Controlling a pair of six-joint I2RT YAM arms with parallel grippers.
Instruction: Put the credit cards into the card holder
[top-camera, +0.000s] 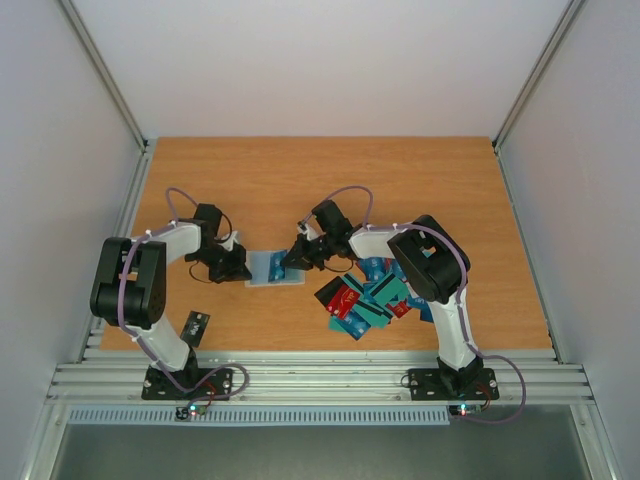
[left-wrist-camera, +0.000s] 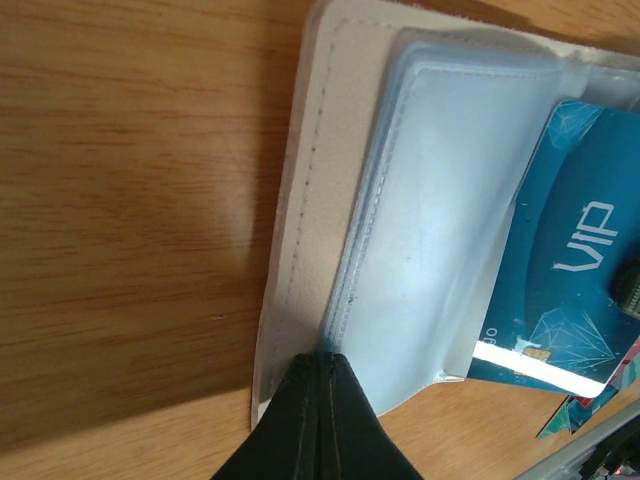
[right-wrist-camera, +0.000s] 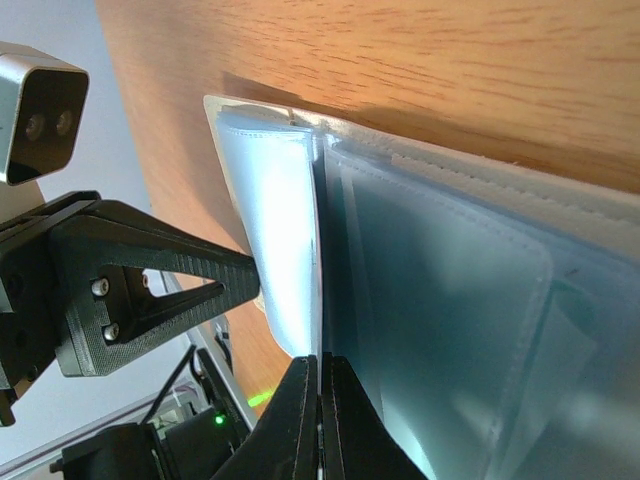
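Observation:
The cream card holder (top-camera: 262, 270) lies open on the table between both grippers, its clear sleeves (left-wrist-camera: 440, 220) fanned out. My left gripper (left-wrist-camera: 325, 360) is shut, its tips pressing on the cover (left-wrist-camera: 315, 180) where the sleeves are stitched in. A blue credit card (left-wrist-camera: 570, 250) marked VIP sits partly under a sleeve. My right gripper (right-wrist-camera: 320, 360) is shut, tips against a sleeve edge (right-wrist-camera: 318, 250); teal shows through the sleeves (right-wrist-camera: 450, 320) beside it. More credit cards (top-camera: 365, 295) lie heaped to the right of the holder. The left gripper (right-wrist-camera: 250, 283) also shows in the right wrist view.
A small dark object (top-camera: 195, 325) lies near the left arm's base. An aluminium rail (top-camera: 320, 378) runs along the near table edge. White walls close in the table on the left, right and far sides.

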